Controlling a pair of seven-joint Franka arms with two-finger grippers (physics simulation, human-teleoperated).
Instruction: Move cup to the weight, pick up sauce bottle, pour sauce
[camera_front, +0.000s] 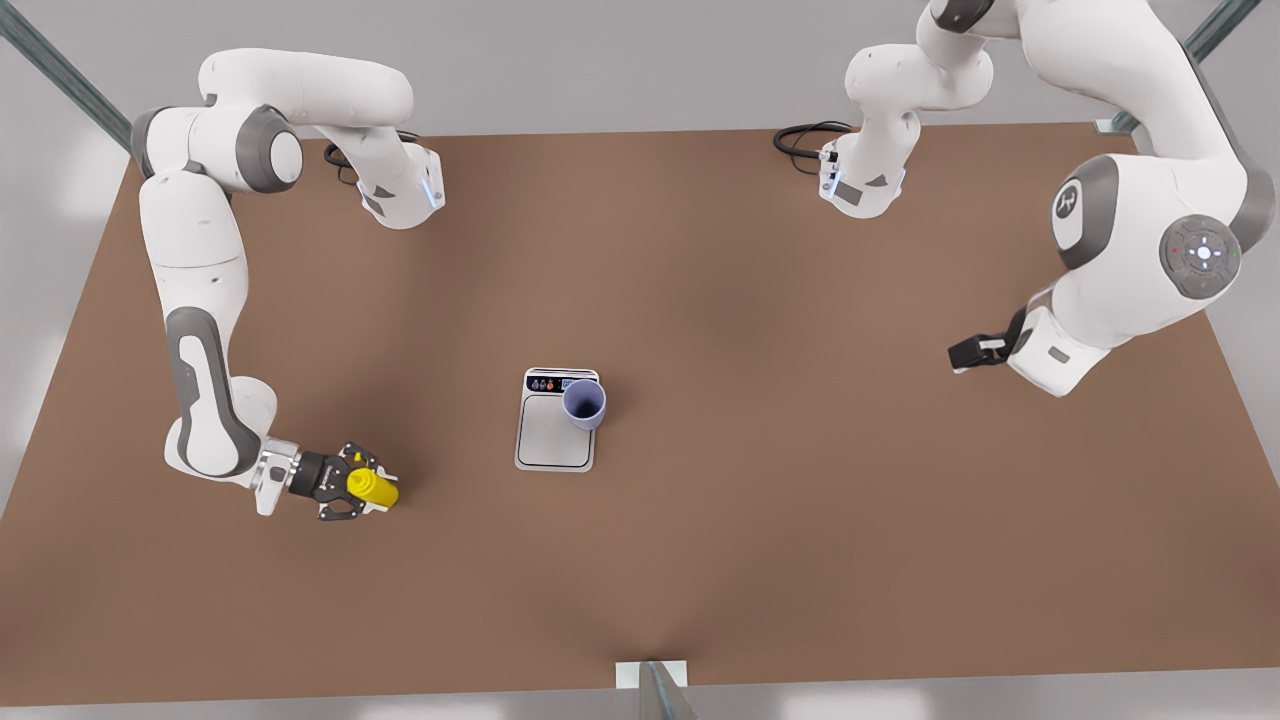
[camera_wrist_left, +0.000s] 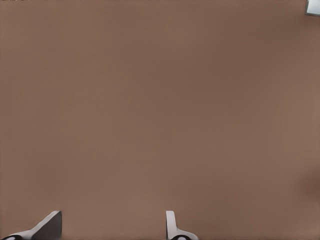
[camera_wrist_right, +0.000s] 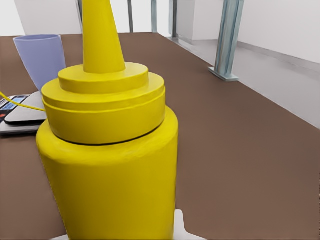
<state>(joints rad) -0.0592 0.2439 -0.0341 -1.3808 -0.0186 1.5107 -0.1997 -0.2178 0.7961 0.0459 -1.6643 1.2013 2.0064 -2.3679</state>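
With the cup (camera_front: 584, 403) set on the weight (camera_front: 556, 432), the sauce bottle (camera_front: 372, 487) is flanked by the right gripper (camera_front: 362, 490), whether gripped cannot be told; lifting toward the cup is called for; the left gripper (camera_wrist_left: 112, 227) waits, fingers (camera_wrist_left: 172, 226) parted, over bare tabletop (camera_wrist_left: 160, 100).

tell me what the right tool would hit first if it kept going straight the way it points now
Probably the scale with the lavender cup on it. The right tool, around the yellow sauce bottle, points toward the front view's right; its line may pass just below the scale.

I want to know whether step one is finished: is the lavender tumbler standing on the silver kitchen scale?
Yes, the lavender tumbler stands upright on the silver kitchen scale, at the corner by its display strip.
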